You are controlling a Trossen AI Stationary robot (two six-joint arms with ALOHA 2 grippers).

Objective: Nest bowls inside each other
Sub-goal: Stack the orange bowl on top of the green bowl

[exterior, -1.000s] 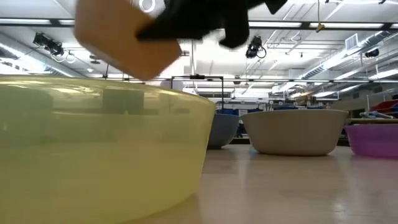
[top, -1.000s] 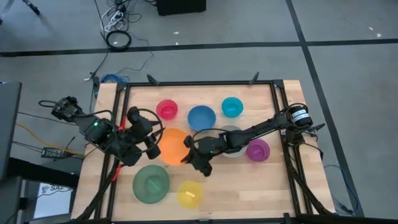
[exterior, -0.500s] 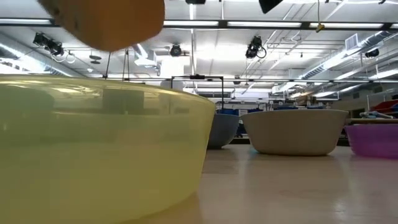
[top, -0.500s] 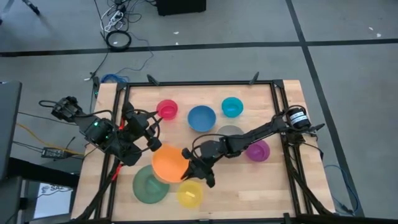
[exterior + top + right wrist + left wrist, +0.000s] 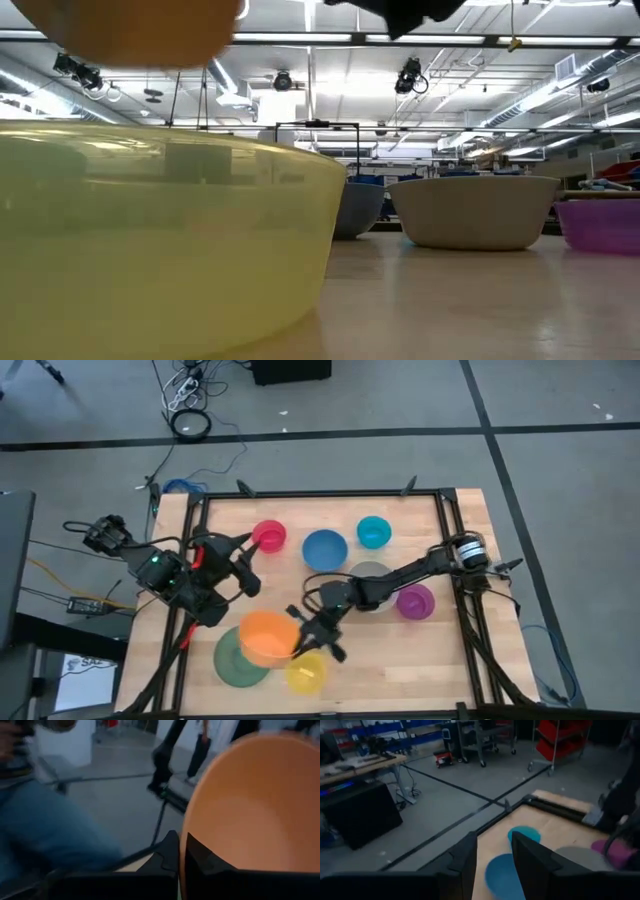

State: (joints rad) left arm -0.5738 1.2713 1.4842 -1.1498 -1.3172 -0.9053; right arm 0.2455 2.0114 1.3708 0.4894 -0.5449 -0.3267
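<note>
Gripping orange bowl (image 5: 266, 637) w/ right hand (image 5: 300, 641)

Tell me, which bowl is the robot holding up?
The orange bowl. The right gripper pinches its rim with shut fingers, up over the green bowl. The other bowls all sit on the table.

Eight bowls and two robot arms at one wooden table.

One bowl of each colour: green (image 5: 236, 658), orange (image 5: 266, 637), grey (image 5: 373, 572), blue (image 5: 324, 549), yellow (image 5: 306, 673), purple (image 5: 415, 601), cyan (image 5: 373, 531) and pink-red (image 5: 268, 537). Two grippers: left (image 5: 245, 560) and right (image 5: 300, 642).
</note>
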